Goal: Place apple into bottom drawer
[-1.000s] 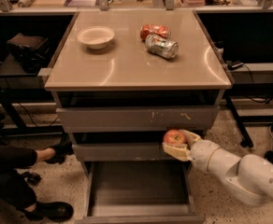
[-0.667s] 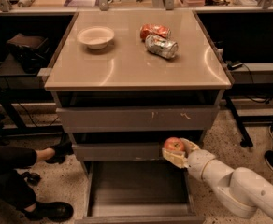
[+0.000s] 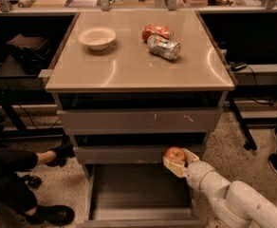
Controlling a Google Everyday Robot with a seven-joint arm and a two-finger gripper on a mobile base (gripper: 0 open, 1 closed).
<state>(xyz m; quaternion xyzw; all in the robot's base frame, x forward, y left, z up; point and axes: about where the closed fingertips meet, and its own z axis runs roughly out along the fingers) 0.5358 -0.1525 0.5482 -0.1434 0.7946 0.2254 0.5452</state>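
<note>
The red apple [image 3: 175, 153] is held in my gripper [image 3: 176, 161], whose fingers are shut around it. It sits just above the back right corner of the bottom drawer [image 3: 138, 194], in front of the middle drawer's front. The bottom drawer is pulled open and its flat grey floor is bare. My white arm [image 3: 233, 201] reaches in from the lower right.
On the cabinet top [image 3: 129, 70] lie a white bowl [image 3: 96, 37], a crushed red can [image 3: 156, 31] and a crushed silver can [image 3: 163, 47]. The two upper drawers [image 3: 138, 120] are shut. A person's legs and shoes [image 3: 24, 184] are at the lower left.
My gripper with the apple has moved down and slightly left, from in front of the middle drawer toward the open bottom drawer's back right corner.
</note>
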